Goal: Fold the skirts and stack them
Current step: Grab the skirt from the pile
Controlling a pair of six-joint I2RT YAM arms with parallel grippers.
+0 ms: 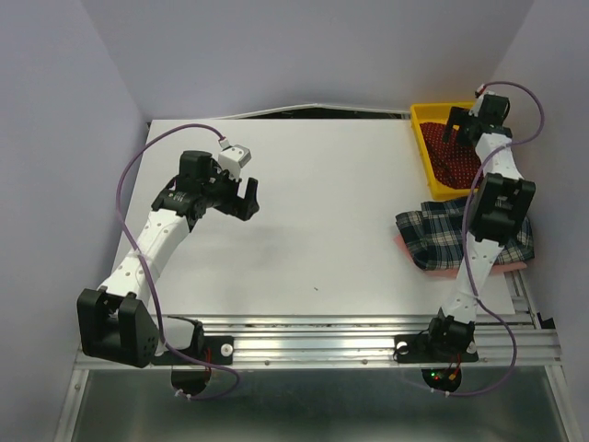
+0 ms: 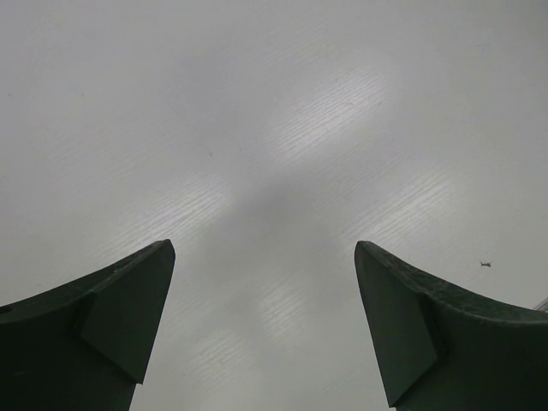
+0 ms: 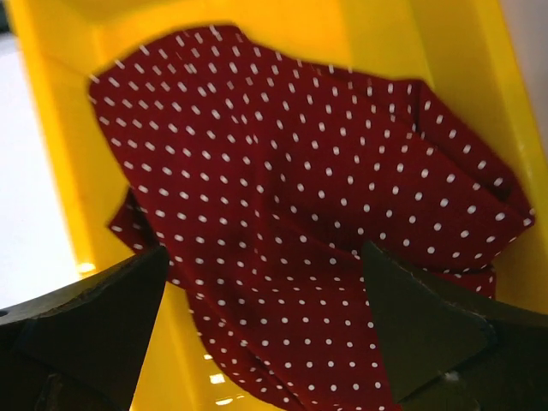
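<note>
Here the right gripper [image 3: 264,250] hangs over the yellow tray [image 1: 425,124], which sits at the far right corner of the table [image 1: 313,184]. Its two fingers are spread wide and nothing lies between them. Directly under it, the wrist view shows the dark red skirt [image 3: 300,231] with its small white dots. The skirt is crumpled inside the tray and covers most of the tray floor, with one fold pushed up toward the left wall. Whether the fingertips touch the cloth cannot be told.

The plaid skirt [image 1: 433,235], dark with white lines, lies on the table just near of the tray, on the right side. It is rumpled rather than flat, and the right arm crosses above its right half in the top view. A pink edge [image 1: 402,242] shows from under its near left side.

The left gripper [image 1: 247,195] is well apart from both skirts, held above bare table left of the middle. Its fingers are also parted and hold nothing. Its wrist view shows only the white surface between them, with a small dark speck [image 2: 485,264] off to the right.
</note>
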